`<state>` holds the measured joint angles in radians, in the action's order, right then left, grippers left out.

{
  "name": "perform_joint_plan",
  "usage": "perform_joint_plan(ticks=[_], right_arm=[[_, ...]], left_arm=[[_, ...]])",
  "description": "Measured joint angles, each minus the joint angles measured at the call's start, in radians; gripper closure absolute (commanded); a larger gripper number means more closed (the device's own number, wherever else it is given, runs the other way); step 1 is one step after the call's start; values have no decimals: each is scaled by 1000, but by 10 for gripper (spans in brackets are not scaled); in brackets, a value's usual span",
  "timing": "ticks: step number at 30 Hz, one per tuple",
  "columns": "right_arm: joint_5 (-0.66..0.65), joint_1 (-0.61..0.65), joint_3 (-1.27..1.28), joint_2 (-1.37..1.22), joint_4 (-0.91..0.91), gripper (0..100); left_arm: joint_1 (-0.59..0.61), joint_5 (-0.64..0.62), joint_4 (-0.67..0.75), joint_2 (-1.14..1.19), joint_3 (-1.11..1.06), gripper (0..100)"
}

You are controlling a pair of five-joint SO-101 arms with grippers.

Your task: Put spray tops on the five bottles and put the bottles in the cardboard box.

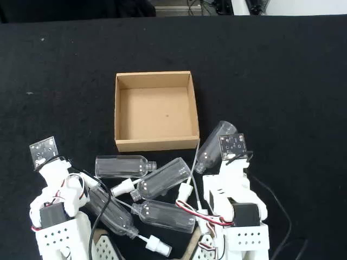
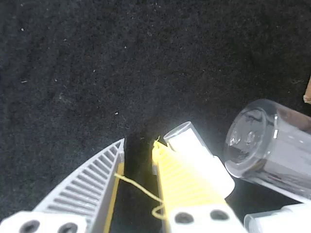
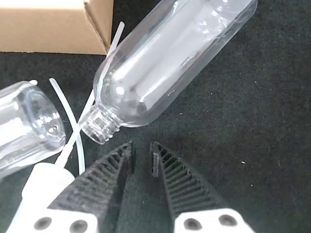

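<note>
The open cardboard box (image 1: pixel 156 111) stands mid-table with nothing in it. Several clear bottles lie on their sides in front of it, none capped: one (image 1: pixel 120 166) along the box front, others (image 1: pixel 162 179) (image 1: pixel 165 215) piled between the arms. Loose white spray tops (image 1: pixel 123 187) (image 1: pixel 186 190) lie among them. My right gripper (image 3: pixel 142 150) is narrowly open, just short of the bare neck of a bottle (image 3: pixel 170 63) by the box corner (image 3: pixel 53 24). My left gripper (image 2: pixel 138 144) is narrowly open on bare cloth, with a white spray top (image 2: pixel 194 155) against its yellow finger's outer side.
Black cloth covers the table (image 1: pixel 282 81). Another spray top (image 1: pixel 157 246) with its dip tube lies near the front edge between the arm bases. A bottle's base (image 2: pixel 269 145) lies close beside the left gripper. Arm cables run over the bottle pile.
</note>
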<state>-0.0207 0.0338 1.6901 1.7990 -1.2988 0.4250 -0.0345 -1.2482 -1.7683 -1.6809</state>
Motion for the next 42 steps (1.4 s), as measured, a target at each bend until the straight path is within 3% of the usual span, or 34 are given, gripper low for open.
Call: perform_joint_plan(ticks=[30,42], right_arm=[[0,0,0,0,0,955],[0,0,0,0,0,954]], left_arm=[[-2,2,0,0,0,970],[164,354,387,0,0,970]])
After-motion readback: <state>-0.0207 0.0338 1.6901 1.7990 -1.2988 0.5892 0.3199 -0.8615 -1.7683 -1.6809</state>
